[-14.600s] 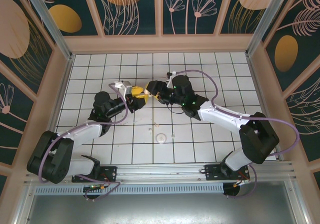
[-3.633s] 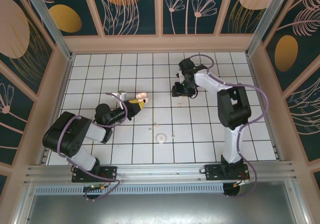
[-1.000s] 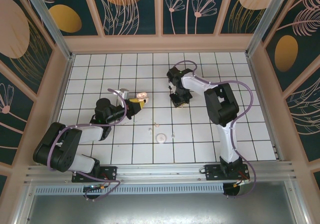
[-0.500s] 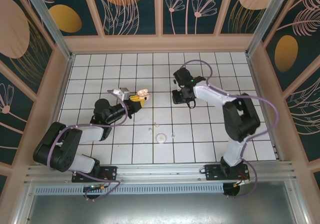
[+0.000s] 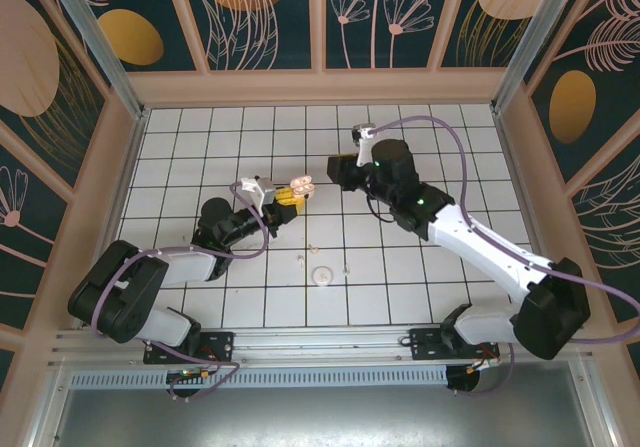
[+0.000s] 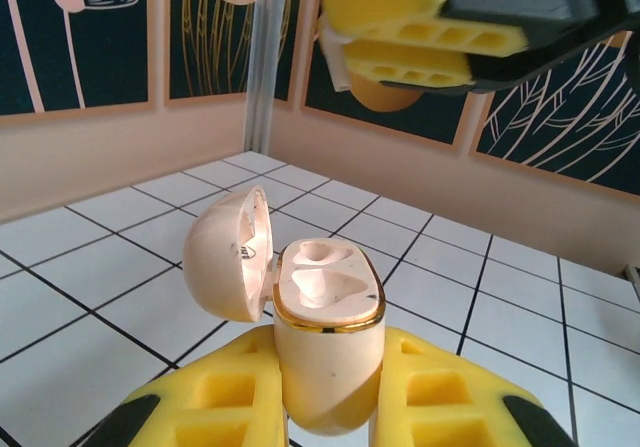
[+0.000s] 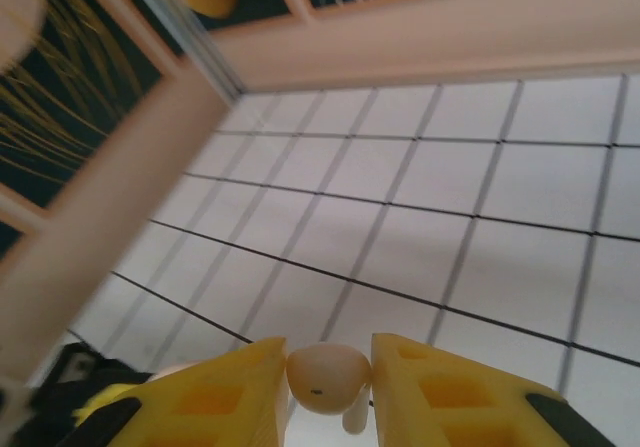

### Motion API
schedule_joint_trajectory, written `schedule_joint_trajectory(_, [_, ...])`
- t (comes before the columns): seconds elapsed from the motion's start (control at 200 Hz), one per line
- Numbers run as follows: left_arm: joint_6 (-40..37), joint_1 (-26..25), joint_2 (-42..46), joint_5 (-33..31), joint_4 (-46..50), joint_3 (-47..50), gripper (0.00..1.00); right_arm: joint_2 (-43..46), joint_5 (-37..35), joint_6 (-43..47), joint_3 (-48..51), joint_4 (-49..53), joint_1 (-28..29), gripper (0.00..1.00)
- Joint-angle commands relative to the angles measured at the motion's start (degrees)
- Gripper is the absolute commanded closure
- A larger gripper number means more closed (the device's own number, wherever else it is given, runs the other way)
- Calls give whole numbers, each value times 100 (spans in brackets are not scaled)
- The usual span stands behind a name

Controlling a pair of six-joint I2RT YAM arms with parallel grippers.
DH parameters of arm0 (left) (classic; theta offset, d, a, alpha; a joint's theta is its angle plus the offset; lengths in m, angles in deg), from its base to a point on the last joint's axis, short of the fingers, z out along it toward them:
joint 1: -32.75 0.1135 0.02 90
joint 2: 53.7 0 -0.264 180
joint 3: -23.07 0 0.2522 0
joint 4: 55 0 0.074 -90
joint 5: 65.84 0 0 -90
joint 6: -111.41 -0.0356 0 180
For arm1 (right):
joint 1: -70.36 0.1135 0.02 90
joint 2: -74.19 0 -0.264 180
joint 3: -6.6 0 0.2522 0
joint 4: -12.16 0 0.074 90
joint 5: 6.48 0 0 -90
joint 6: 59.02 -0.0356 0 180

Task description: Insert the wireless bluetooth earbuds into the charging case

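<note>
The charging case (image 6: 328,352) stands upright with my left gripper (image 6: 330,377) shut on its body. Its lid (image 6: 222,254) hangs open to the left, and both pink sockets (image 6: 322,285) are empty. From above, the case (image 5: 300,184) sits at the tip of the left gripper (image 5: 284,200), left of the table's middle. My right gripper (image 7: 328,362) is shut on one pale earbud (image 7: 322,375), its stem pointing down. That right gripper (image 5: 328,174) hovers just right of the case, and its yellow fingers (image 6: 400,37) hang above and beyond the open case.
A flat round pale disc (image 5: 321,276) lies on the white grid table (image 5: 400,267) in front of the grippers. Three tiny pale specks (image 5: 300,261) lie near it. Wooden walls (image 5: 320,85) close in the back and sides.
The right arm has swung left and stretched out, bringing its gripper close beside the open case. The left gripper has shifted the case slightly right.
</note>
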Motion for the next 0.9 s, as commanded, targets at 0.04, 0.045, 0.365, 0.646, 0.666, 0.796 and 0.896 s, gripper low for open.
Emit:
schedule_joint_trajectory(0.04, [-258,-74,124,-76,-332,-154,87,354,631,-394,573,-1215,47,71])
schedule_joint_trajectory(0.045, [-263,-76,124,-76,-332,-155,87,357,644,-407,583,-1230,47,71])
schedule_joint_trajectory(0.365, [-321,-147,155,-116,-203,-174,87,75,584,-705,597,-1083,104,69])
schedule_joint_trajectory(0.646, [30,-147,185,-744,98,-51,87,-343,753,-837,39,1411,-368,68])
schedule_joint_trajectory(0.666, [54,-147,194,-790,111,-41,87,-378,752,-854,-19,1641,-403,68])
schedule_joint_trajectory(0.796, [110,-147,298,-884,286,-6,87,-702,528,-1133,-371,3443,-520,67])
schedule_joint_trajectory(0.896, [131,-147,360,-889,419,3,87,-905,691,-802,-410,4133,-520,64])
